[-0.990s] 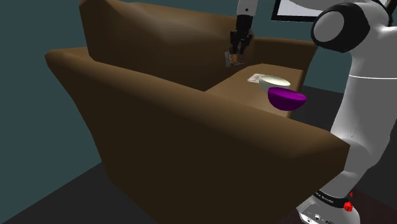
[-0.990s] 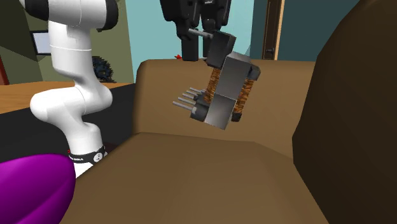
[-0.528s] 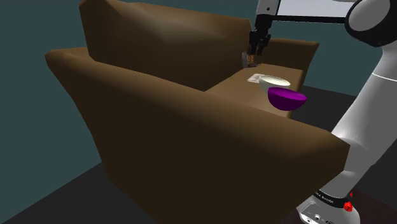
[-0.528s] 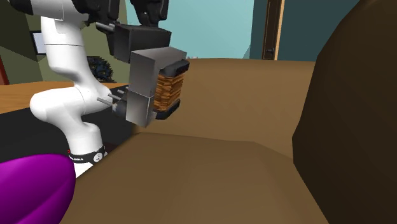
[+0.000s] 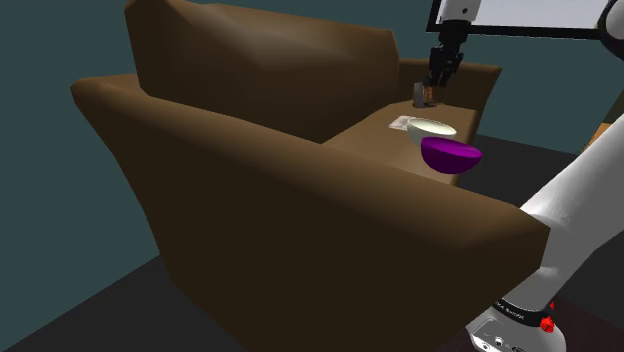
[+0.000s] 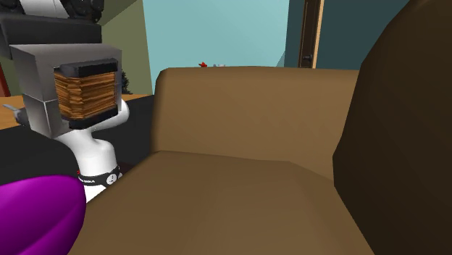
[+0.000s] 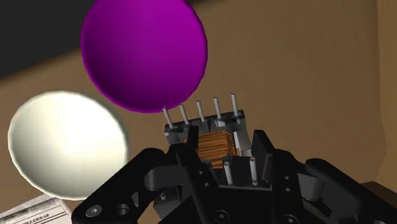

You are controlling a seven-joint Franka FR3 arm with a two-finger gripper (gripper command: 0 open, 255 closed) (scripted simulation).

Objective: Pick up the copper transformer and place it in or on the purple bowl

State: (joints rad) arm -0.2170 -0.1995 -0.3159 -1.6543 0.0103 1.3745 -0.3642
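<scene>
My black gripper (image 7: 224, 151) is shut on the transformer (image 7: 213, 144), a grey block with a copper winding and thin metal pins. In the wrist view its pins point toward the purple bowl (image 7: 143, 52), which lies beyond the fingertips. In the shoulder view the gripper (image 5: 430, 88) holds the transformer (image 5: 421, 96) in the air over the far end of the sofa seat, behind the purple bowl (image 5: 450, 155). The second exterior view has the transformer (image 6: 72, 90) hanging in the air beyond the purple bowl (image 6: 32, 217).
A white bowl (image 5: 432, 129) sits beside the purple one, with a printed paper (image 5: 398, 122) next to it. All rest on a brown sofa (image 5: 250, 170) with a tall backrest and arms. The arm's white base (image 6: 90, 156) stands past the sofa's end.
The arm swung to the shoulder view's right, carrying the transformer from near the backrest to the far end of the seat behind the bowls. The transformer also turned in the grip.
</scene>
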